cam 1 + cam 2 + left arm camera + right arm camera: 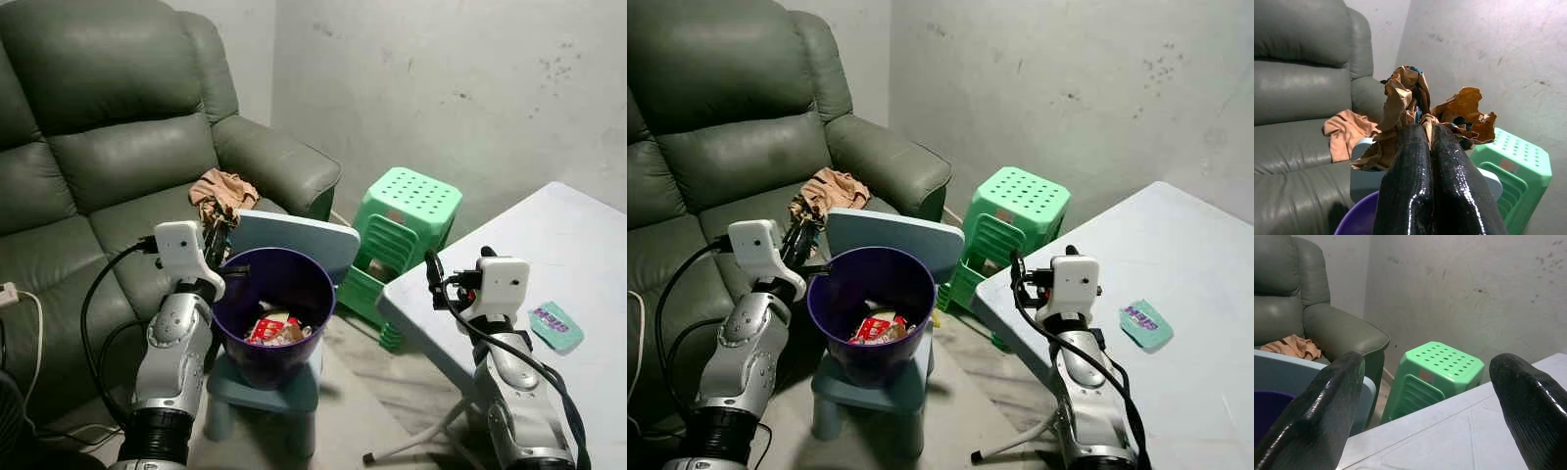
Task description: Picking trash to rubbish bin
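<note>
A purple rubbish bin (325,286) stands on a small light-blue child's chair (299,238), with red and white trash (273,328) in its bottom. My left gripper (1430,131) is shut on a crumpled brown paper wad (1403,95). It is raised at the bin's left rim, in front of the sofa, as the left gripper (217,242) shows from the head. My right gripper (1427,361) is open and empty, held above the near-left corner of the white table (588,245). A teal packet (556,326) lies on the table to its right.
A green leather sofa (108,147) stands behind the bin, with an orange cloth (223,191) on its seat. Stacked green plastic stools (407,208) stand between the sofa and the table, by the grey wall. Cables (29,313) trail at the far left.
</note>
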Available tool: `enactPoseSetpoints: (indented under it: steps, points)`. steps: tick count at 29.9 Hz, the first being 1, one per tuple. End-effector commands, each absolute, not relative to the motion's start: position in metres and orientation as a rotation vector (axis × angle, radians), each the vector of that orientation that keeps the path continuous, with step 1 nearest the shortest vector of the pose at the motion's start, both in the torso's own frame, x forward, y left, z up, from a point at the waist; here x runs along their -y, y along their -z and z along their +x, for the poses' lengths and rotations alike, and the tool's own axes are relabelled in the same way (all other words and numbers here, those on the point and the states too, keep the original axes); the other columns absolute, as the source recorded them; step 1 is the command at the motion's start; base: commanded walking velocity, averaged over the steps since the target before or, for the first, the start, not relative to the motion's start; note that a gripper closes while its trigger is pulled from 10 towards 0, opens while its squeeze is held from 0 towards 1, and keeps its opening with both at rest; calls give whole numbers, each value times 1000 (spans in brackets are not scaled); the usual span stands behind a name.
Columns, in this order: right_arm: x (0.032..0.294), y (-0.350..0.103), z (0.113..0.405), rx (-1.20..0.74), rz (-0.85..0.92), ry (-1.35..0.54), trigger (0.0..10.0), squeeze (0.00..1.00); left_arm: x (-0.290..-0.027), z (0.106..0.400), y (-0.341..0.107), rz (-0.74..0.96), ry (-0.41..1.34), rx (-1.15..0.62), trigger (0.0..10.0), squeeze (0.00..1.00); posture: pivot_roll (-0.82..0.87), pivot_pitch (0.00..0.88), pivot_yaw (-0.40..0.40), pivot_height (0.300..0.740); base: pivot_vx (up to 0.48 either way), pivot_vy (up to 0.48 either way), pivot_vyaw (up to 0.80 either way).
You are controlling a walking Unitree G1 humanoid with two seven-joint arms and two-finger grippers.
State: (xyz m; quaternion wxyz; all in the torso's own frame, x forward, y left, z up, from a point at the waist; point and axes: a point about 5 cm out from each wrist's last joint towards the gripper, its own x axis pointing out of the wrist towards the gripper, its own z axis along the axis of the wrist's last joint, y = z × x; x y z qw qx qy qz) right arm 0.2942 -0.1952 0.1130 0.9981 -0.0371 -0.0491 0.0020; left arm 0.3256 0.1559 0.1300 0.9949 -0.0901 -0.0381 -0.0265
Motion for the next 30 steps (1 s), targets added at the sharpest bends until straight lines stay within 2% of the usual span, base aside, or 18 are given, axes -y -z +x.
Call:
enactPoseSetpoints:
  steps: [1, 12, 14, 15, 20, 30]
  points:
    - [199, -117, 294, 106, -88, 2, 10000, 0, -151, 326, -130, -174, 66, 63, 10000, 0, 17, 0, -97, 740, 0, 0, 0]
    - [205, -122, 297, 73, -149, -144, 10000, 0, -149, 311, -108, -148, 117, -20, 10000, 0, 19, 13, -111, 740, 0, 0, 0]
    - [204, -129, 300, 64, -174, -273, 10000, 0, -153, 306, -100, -147, 108, -53, 10000, 0, 19, 31, -120, 740, 0, 0, 0]
    - [204, -129, 300, 64, -174, -273, 10000, 0, -153, 306, -100, -147, 108, -53, 10000, 0, 19, 31, -120, 740, 0, 0, 0]
    - [195, -146, 305, 48, -208, -505, 10000, 0, -164, 302, -95, -162, 72, -76, 10000, 0, 32, 72, -150, 740, 0, 0, 0]
    - [181, -155, 304, 10, -229, -701, 10000, 0, -191, 300, -83, -188, -21, -128, 10000, 0, 50, 158, -209, 740, 0, 0, 0]
